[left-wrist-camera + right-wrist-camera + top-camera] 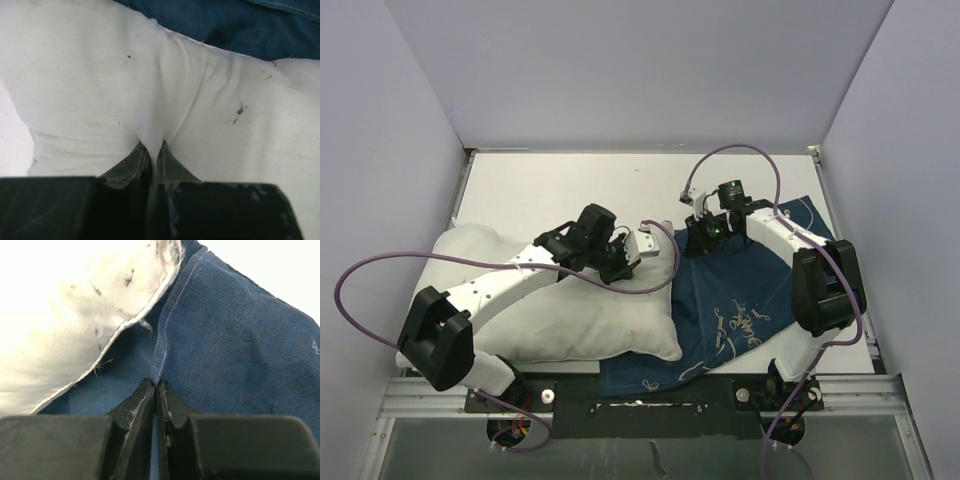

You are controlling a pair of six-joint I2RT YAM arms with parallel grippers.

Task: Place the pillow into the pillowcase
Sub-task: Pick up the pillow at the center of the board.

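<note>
The white pillow (570, 315) lies across the left and middle of the table, its right end over the navy pillowcase (760, 290). My left gripper (623, 260) is shut on a pinched fold of the pillow (150, 100) near its right end. My right gripper (705, 238) is shut on the stitched hem of the pillowcase (240, 340) at its far left corner. In the right wrist view the pillow's edge (75, 315) lies just left of the held hem, over blue cloth.
The white table (570, 185) is walled at the back and both sides. A metal rail (640, 400) runs along the near edge by the arm bases. Purple cables (380, 270) loop off both arms.
</note>
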